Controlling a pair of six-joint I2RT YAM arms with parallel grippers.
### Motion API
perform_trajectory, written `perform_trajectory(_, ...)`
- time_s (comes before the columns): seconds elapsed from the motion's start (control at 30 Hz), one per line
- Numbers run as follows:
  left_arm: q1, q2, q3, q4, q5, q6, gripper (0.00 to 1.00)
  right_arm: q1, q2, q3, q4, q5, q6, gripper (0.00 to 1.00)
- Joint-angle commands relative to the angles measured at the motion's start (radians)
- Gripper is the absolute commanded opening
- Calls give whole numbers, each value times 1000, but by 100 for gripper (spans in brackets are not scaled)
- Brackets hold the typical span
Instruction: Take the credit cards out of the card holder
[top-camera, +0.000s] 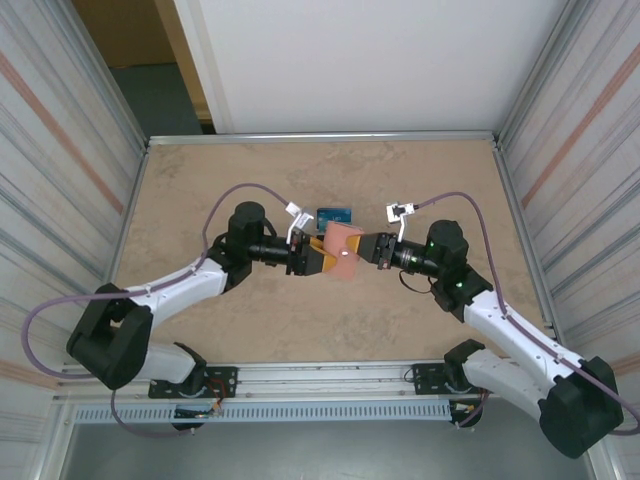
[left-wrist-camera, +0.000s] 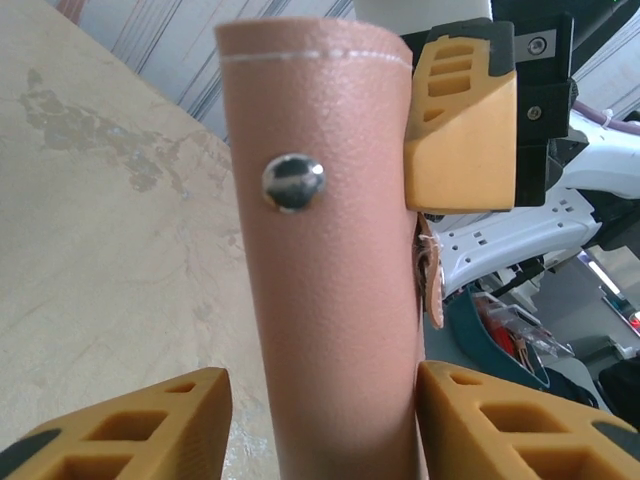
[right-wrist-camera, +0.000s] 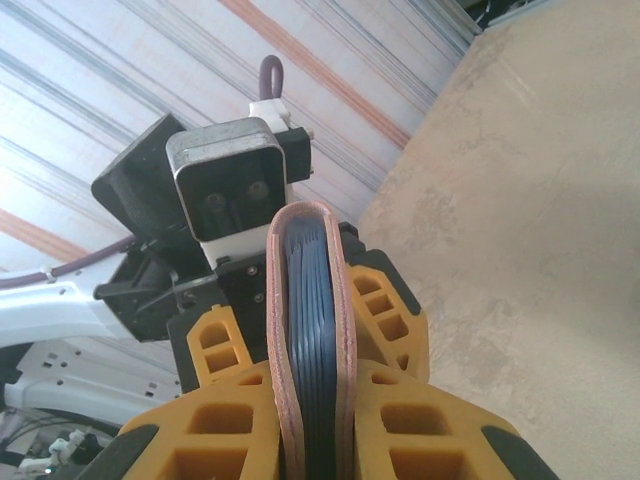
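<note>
The tan leather card holder (top-camera: 342, 250) hangs above the table's middle, folded, between both grippers. My right gripper (top-camera: 358, 250) is shut on it; in the right wrist view its pads (right-wrist-camera: 400, 420) squeeze both covers, with dark blue layered edges (right-wrist-camera: 312, 320) packed inside the holder (right-wrist-camera: 278, 330). My left gripper (top-camera: 318, 258) straddles the other end. In the left wrist view the holder's back (left-wrist-camera: 330, 280) with its metal snap stands between the fingers; the right finger (left-wrist-camera: 470, 410) touches it and the left one stands slightly off. One blue credit card (top-camera: 335, 215) lies on the table just behind.
The beige table (top-camera: 200, 180) has a raised rim (top-camera: 320, 135) at the back and striped side walls. Purple cables loop over both arms. A teal object with clear plastic (left-wrist-camera: 500, 340) sits off the table beyond the holder in the left wrist view.
</note>
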Motion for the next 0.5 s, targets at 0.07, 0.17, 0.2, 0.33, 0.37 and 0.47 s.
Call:
perform_trajectory(0.07,-8,24,-13,49,24,-22,32,-5,4,-4,72,-12,25,0)
perform_trajectory(0.17,-9,22,-11,46,22,-22,21,-5,-1,-5,37,5,12,0)
perform_trajectory(0.2,-9,20,-10,43,17,-20,18,-6,-2,-3,20,13,7,0)
perform_trajectory(0.33,-9,16,-2,9,-5,-7,10,-4,-20,22,-104,66,-38,20)
perform_trajectory(0.37,-8,14,0,-8,-14,1,8,-1,-28,34,-147,87,-56,26)
perform_trajectory(0.47,-8,6,8,-75,-64,28,1,13,-53,71,-281,168,-101,42)
